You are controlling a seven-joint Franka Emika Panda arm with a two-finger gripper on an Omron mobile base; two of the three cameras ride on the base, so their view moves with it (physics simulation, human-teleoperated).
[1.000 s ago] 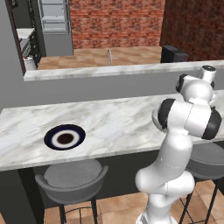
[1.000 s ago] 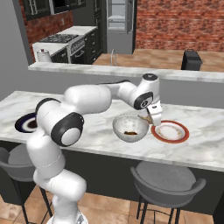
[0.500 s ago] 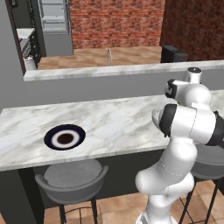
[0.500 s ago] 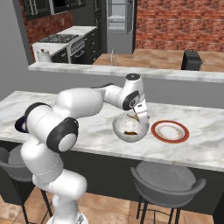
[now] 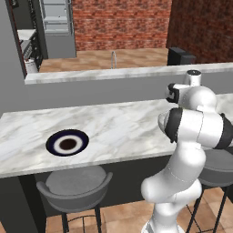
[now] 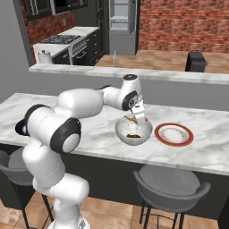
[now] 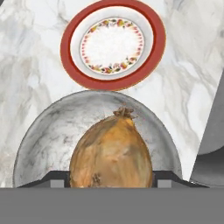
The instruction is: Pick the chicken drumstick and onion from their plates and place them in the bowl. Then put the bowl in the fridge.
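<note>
From my seat at the hand view, one onion [image 7: 111, 151] sits closest, clamped between the tool's [image 7: 111, 181] two dark fingertips [image 7: 57, 180], stem end pointing away. Directly under it lies one bowl [image 7: 52, 127], pale grey, so the onion hangs over the bowl's hollow. In the right base view I make out one dark brown piece, the chicken drumstick [image 6: 132, 135], lying at the bottom of the bowl. Just beyond the bowl rests one red-rimmed plate [image 7: 113, 43] with a flowered white centre, bare. A second plate [image 5: 67, 144], navy rim and dark centre, lies well apart on the marble bench [image 5: 123, 127]. Far back stands one fridge [image 6: 120, 24], door open, pale shelves showing.
</note>
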